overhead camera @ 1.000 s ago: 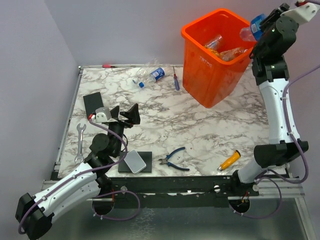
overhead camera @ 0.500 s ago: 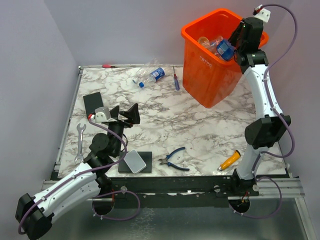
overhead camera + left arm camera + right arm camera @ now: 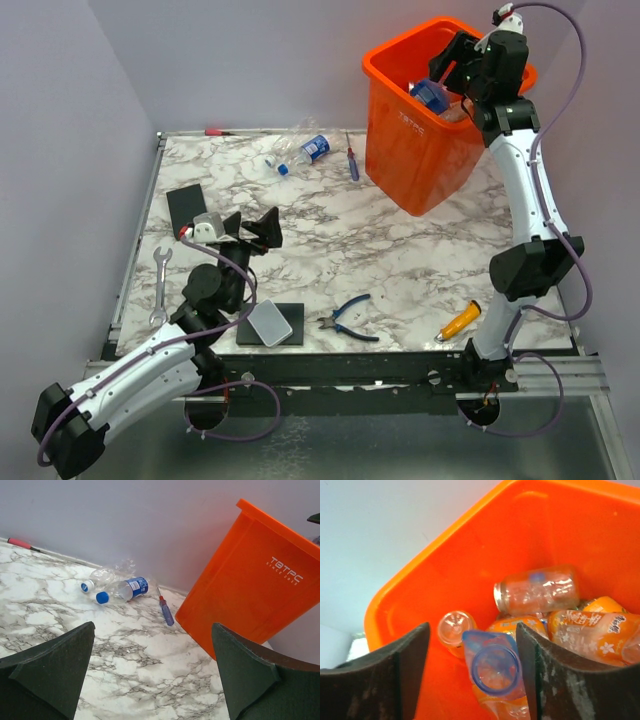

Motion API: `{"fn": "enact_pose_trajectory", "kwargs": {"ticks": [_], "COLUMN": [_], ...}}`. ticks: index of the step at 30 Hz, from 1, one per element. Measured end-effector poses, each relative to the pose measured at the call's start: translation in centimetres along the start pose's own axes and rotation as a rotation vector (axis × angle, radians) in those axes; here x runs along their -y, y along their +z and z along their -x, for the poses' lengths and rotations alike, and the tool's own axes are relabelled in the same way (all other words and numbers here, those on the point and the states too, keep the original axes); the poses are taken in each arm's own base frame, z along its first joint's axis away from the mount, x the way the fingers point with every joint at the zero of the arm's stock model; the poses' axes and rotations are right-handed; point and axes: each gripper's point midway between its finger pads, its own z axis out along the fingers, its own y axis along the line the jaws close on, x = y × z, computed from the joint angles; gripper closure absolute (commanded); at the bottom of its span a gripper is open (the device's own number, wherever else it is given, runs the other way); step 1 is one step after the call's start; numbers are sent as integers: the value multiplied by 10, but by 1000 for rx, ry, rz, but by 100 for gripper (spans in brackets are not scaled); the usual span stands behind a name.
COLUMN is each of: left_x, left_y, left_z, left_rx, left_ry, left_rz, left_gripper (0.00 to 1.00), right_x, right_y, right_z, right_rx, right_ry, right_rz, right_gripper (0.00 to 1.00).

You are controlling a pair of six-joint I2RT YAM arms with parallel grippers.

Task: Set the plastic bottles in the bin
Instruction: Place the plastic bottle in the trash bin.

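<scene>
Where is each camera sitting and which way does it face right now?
Top external: above and behind the bases, looking down on the table; left arm and right arm show.
Left wrist: low over the table, facing bottles and bin; left gripper, open, below.
Right wrist: above the bin, looking in; right gripper flanks a bluish bottle.
Shared: top and left wrist both show the bin's outside.

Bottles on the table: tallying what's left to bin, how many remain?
2, side by side at the far side: a clear blue-capped bottle and a blue-labelled bottle. Crumpled clear plastic behind them may be a third.
</scene>
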Motion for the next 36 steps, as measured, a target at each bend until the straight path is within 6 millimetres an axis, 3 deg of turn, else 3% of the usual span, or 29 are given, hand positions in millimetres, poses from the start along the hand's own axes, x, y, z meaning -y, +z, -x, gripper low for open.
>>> {"fn": "enact_pose_trajectory", "kwargs": {"ticks": [7, 9, 11, 14, 17, 19, 21, 24, 26, 29, 33, 36], "left_x": [-1, -2, -2, -5, -7, -9, -12, -22, -30, -47, -42, -31], "left_y": [3, 5, 7, 8, 9, 10, 13, 20, 29, 58, 111, 152], "left_z": [-8, -13, -17, -22, -28, -31, -34, -40, -51, -71, -84, -102], "left_rx": [-23, -37, -49, -64, -82, -97, -108, -131, -172, -275, -376, -448], "left_ry": [17, 28, 39, 52, 67, 84, 101, 132, 156, 203, 270, 315], "left_rz": [10, 15, 20, 27, 35, 52, 80, 154, 207, 292, 320, 296], "left_gripper": [1, 1, 1, 1, 1, 1, 1, 1, 1, 1, 1, 1], "right_x": [14, 8, -14, -67, -117, -131, -133, -131, -135, -129, -98, -76], "right_y": [-6, -15, -30, -67, -123, -165, -205, -252, -268, -265, -251, -259], "right_z": [-9, -3, 8, 32, 55, 63, 61, 29, 1, -65, -158, -199], "right_rx": [-27, -15, 15, 79, 150, 192, 221, 197, 157, 22, -177, -256], "right_ry": [4, 0, -8, -13, -1, 12, 40, 106, 138, 144, 110, 100], "right_rz": [-101, -113, -94, 8, 162, 264, 351, 469, 538, 561, 478, 437], "right_gripper": [19, 19, 19, 20, 22, 23, 25, 26, 26, 26, 26, 26]}}
